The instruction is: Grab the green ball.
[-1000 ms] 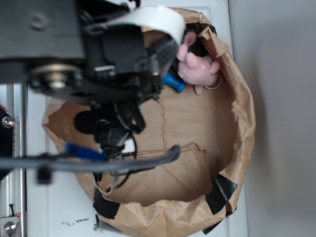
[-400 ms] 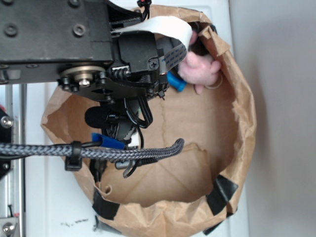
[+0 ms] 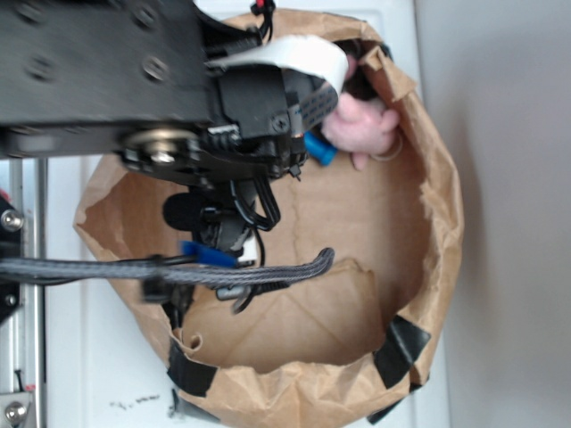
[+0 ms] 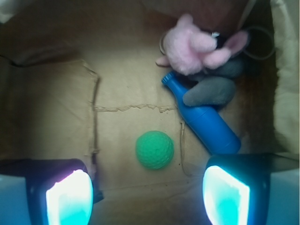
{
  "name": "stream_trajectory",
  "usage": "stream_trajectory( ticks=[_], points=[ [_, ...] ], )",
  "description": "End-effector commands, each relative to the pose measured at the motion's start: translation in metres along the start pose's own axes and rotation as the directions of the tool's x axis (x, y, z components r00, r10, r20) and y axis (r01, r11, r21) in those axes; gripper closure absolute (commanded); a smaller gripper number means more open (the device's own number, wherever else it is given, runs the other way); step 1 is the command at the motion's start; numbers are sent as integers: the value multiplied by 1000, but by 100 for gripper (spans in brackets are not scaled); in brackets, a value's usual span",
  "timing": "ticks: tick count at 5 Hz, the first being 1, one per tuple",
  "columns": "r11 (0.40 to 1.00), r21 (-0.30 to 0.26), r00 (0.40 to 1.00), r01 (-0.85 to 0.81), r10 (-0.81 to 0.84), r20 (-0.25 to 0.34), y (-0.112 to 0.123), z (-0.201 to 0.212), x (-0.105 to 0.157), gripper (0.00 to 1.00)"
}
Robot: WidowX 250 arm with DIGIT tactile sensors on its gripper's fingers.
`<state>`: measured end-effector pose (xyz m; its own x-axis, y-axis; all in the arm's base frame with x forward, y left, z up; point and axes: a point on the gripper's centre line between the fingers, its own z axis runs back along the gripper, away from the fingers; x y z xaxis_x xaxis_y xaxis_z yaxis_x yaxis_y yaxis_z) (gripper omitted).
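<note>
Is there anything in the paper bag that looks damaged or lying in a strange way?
The blue bottle lies on its side, partly under the pink plush toy. The paper bag has a torn rim patched with black tape. The green ball looks intact.

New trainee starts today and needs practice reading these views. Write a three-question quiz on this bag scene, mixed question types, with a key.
1. True or false: in the wrist view, the green ball touches the blue bottle.
2. Multiple choice: what lies against the blue bottle's neck end? A) a pink plush toy B) a metal spoon C) a red cup
3. Short answer: how do the gripper jaws stand relative to the green ball?

Key
1. False; bare cardboard shows between them.
2. A
3. Open, one jaw on either side of the frame, the ball just ahead of the gap between them and not yet gripped.
</note>
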<state>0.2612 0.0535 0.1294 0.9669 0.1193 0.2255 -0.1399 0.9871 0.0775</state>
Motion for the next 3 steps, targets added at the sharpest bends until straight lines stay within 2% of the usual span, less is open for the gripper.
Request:
stream_trajectory(
  ticks=[1,2,3],
  points=[
    [998,50,999,31,-31,9,-5,-37,-1,0],
    [997,43,997,68,-69,25,-4,-54,-12,0],
    [996,4,996,93,-93,4,-2,-71,-21,0]
  ],
)
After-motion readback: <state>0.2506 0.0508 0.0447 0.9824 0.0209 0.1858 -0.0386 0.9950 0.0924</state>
